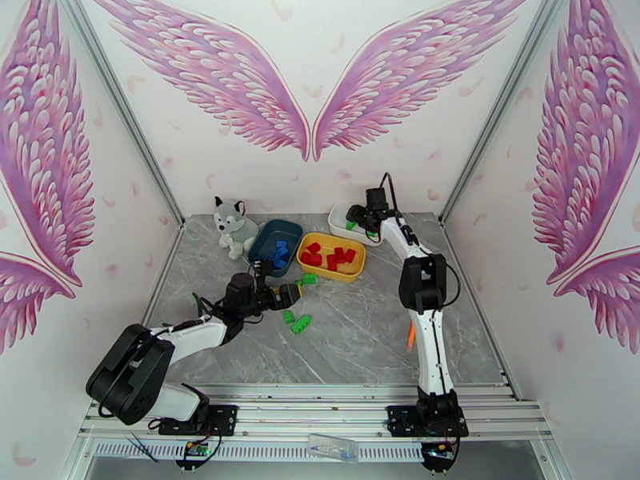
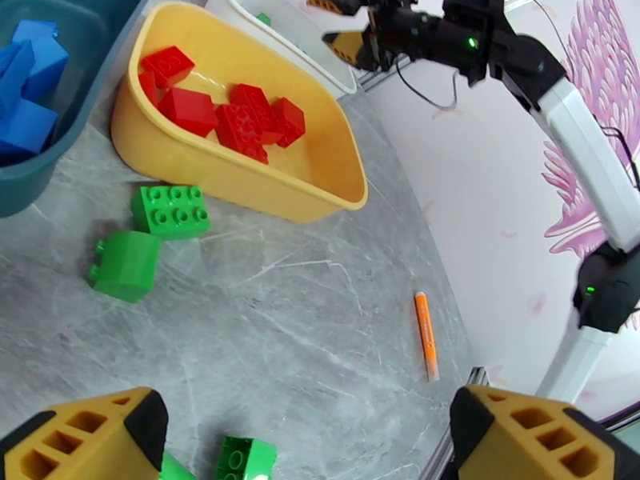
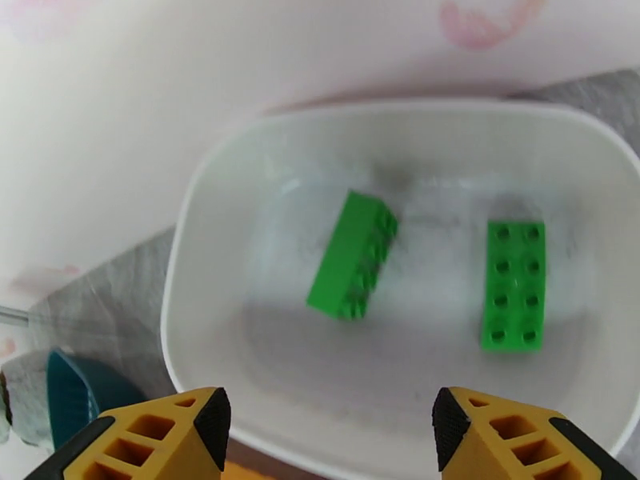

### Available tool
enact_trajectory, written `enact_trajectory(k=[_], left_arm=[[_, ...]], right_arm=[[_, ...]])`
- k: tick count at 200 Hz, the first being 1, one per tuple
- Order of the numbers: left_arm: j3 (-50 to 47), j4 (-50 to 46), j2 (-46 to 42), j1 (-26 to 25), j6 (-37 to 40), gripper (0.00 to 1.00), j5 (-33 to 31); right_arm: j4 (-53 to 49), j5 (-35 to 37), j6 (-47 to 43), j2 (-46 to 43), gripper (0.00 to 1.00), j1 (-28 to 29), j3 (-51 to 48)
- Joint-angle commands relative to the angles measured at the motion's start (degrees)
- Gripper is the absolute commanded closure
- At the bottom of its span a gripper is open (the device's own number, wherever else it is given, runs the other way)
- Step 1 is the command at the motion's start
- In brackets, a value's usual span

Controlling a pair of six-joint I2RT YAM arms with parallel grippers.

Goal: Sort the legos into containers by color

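Both tools are wide open, holding nothing: right tool (image 3: pixel 328 430) over the white tub (image 3: pixel 200 258) just behind the yellow tub (image 2: pixel 240 182) (two greens (image 3: pixel 354 255) inside), left tool (image 2: pixel 308 442) low in front of the yellow tub. Two of the loose greens (image 2: pixel 170 210) lie on the desk (image 2: pixel 320 314) right by the yellow tub's front wall, nearly touching, so a sloppy grab could shove one or clip the wall, I reckon.
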Motion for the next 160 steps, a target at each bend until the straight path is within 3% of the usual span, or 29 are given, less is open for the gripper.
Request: enact_trajectory(k=[1,38,66,125,160], left_arm=[[0.81,-8.08,-4.89,-0.17,3.31,0.01,-6.76],[1.57,-18.17,-9.72,0.18,5.01,0.01,-16.31],[1.61,-20.94,-12.17,1.79,3.87,0.01,-17.54],[-1.36,-20.91,-14.20,7.30,-2.52,0.01,-16.75],[-4.01,-19.01,-14.46,12.12,-5.63,0.01,-14.39]], right_arm=[[8.37,-0.65,-1.50,-14.78,0.25,1.90,-11.99],[9.23,-0.73,-1.02,-28.64,0.27,6.17,-28.64],[5.37,-0.50,-1.44,-33.82,0.28,12.10,-36.09],[2.45,4.14,-3.97,-33.99,0.23,30.36,-45.83],[-0.76,5.78,-5.37,-24.80,0.27,36.45,-40.57]])
